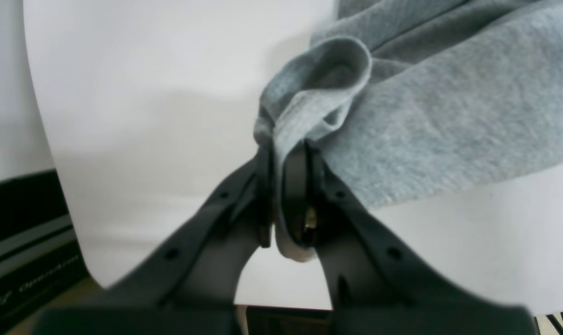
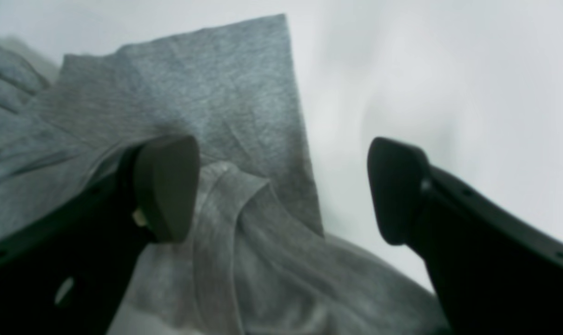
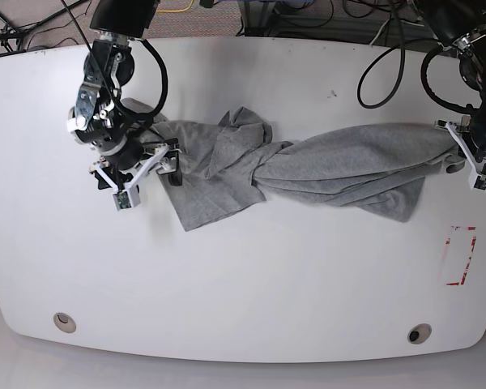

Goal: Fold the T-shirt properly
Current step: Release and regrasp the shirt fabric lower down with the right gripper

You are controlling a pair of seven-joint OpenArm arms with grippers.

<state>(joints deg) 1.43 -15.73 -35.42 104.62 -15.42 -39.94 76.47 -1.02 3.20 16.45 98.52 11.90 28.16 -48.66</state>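
The T-shirt [image 3: 308, 166] lies stretched and bunched across the far half of the white table [image 3: 243, 284], running from one arm to the other, twisted into a rope-like bundle near its middle. On the side of the right arm it spreads out into a flatter flap whose corner points toward the near edge of the table.

The left gripper [image 1: 288, 153] is pinched tight on the shirt's end, a fold of grey cloth squeezed between its two black fingers and a loop of fabric bulging just beyond the tips. From the overhead view this end sits near the table's side edge, the cloth pulled toward that arm.

The right gripper [image 2: 283, 186] stands wide apart with nothing between its pads. One finger [image 2: 167, 186] hovers over or rests on the crumpled grey cloth; I cannot tell which. The other is over bare table, just beside the shirt's straight edge.

A small red-outlined rectangle [image 3: 460, 255] is marked on the table near the left arm.
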